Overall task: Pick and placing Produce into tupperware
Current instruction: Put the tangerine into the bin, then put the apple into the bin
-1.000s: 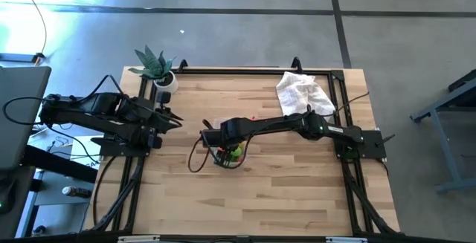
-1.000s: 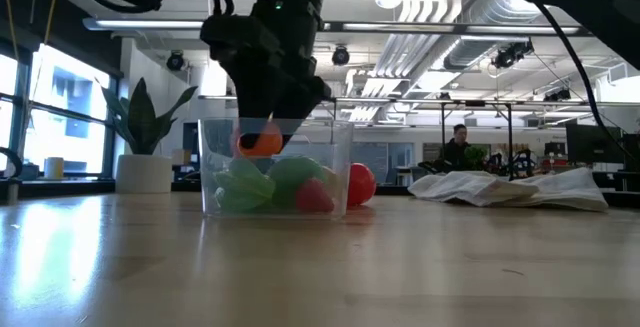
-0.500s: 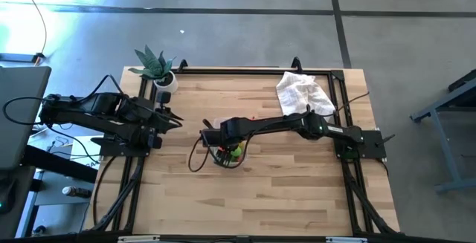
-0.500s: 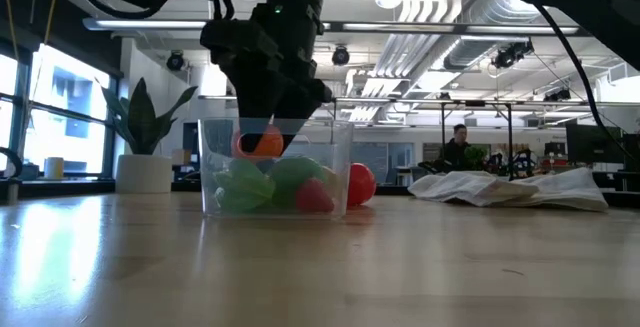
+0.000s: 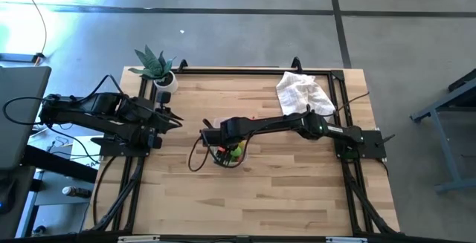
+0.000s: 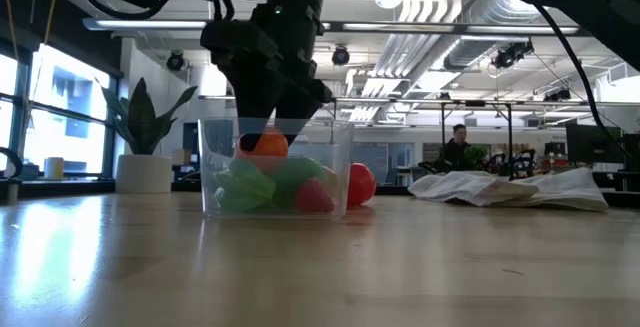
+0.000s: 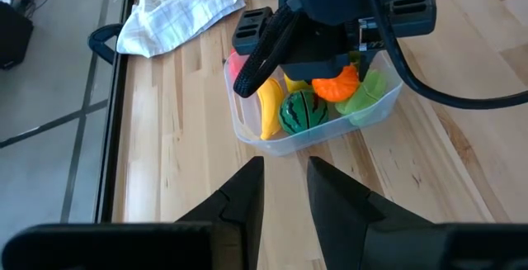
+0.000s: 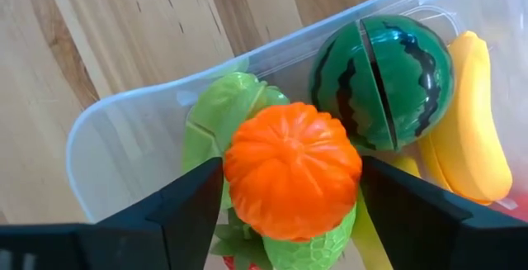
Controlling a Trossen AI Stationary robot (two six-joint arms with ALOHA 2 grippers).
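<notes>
The clear tupperware (image 5: 227,154) stands mid-table and holds a banana (image 8: 466,121), a striped watermelon (image 8: 384,72) and light green pieces (image 8: 219,109). My right gripper (image 8: 293,212) reaches down into the tub (image 6: 275,167), opening around the orange (image 8: 293,175). A red piece (image 6: 361,182) shows at the tub's far right corner; I cannot tell if it is inside. My left gripper (image 7: 286,191) waits mostly shut near the table's left edge (image 5: 167,117), pointing at the tub (image 7: 313,97). My right gripper has its fingers open at the orange's two opposite sides (image 8: 235,171), coming from above and pointing down. The orange sits upright inside the tub (image 6: 264,146). Its underside is down on the light green pieces (image 8: 305,249).
A crumpled white cloth (image 5: 303,91) lies at the far right of the table. A potted green plant (image 5: 156,66) stands at the far left corner. Bare wood (image 5: 245,198) spreads along the near side. A person (image 6: 458,145) is in the room behind.
In the low view the orange now shows a little lower and more fully under the right gripper, down among the pieces in the tub. Both arms have otherwise kept still.
</notes>
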